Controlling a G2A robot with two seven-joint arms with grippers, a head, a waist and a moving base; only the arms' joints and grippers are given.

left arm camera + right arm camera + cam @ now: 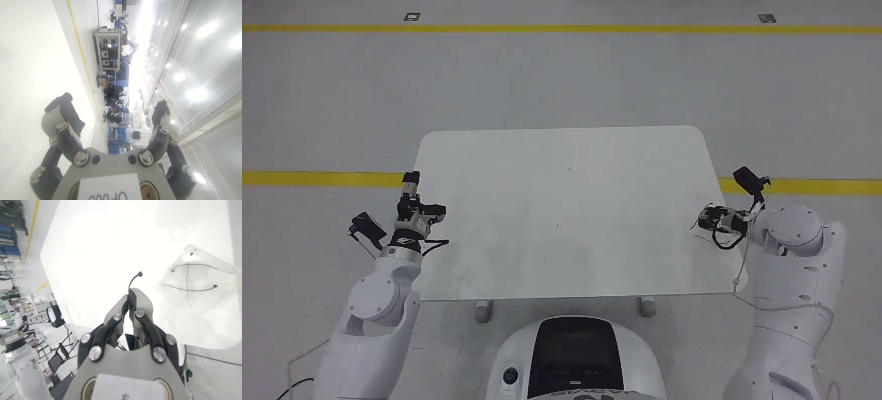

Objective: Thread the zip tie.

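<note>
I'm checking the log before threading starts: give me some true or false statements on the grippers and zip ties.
The right gripper is shut on a zip tie. True.
The left gripper holds a tie. False: it is open and empty.
A clear tray holds spare ties. True.
The held tie is looped through its own head. False: the head sticks out free, unthreaded.
</note>
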